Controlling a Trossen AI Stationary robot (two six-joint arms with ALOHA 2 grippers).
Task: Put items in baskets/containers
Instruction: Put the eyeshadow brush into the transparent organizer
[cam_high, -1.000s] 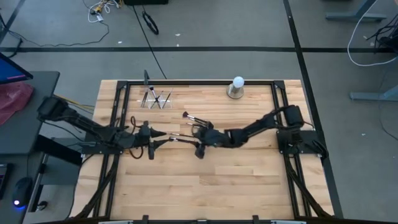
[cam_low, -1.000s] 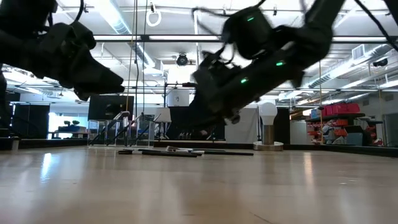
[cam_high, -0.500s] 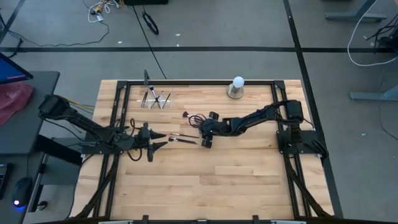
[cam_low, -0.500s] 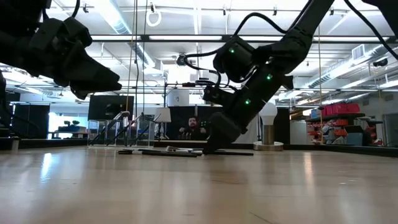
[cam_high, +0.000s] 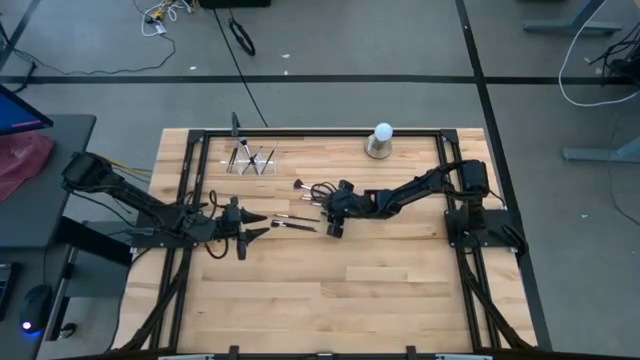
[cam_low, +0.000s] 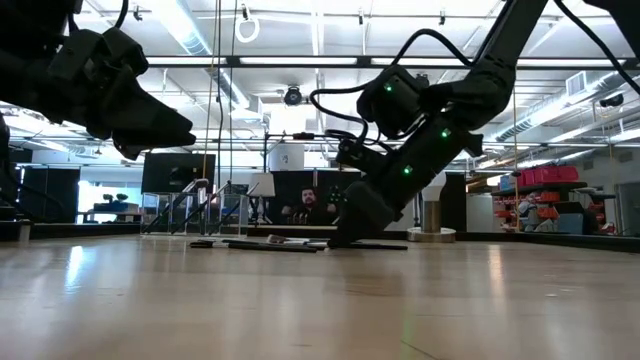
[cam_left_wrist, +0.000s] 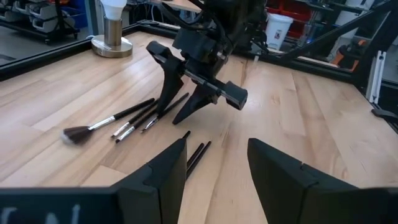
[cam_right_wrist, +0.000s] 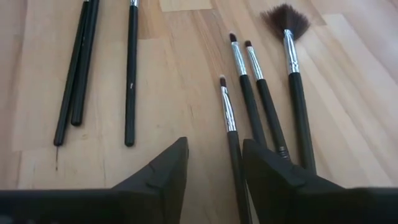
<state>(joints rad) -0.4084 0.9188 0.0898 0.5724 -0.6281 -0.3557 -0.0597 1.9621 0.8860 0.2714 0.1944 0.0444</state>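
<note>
My right end effector (cam_right_wrist: 214, 171) is down at the bench (cam_high: 330, 290), fingers apart straddling one thin makeup brush (cam_right_wrist: 231, 134), not clamped. More brushes lie beside it. Left end effector (cam_left_wrist: 217, 168) hovers nearby, open, empty. Clear holder (cam_high: 250, 160) sits at the far left corner.

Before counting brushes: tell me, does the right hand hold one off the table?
No: the right hand straddles a brush lying flat on the table.

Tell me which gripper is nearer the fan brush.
Right. The right gripper is down at the brushes beside the fan brush; the left gripper hovers farther off.
</note>
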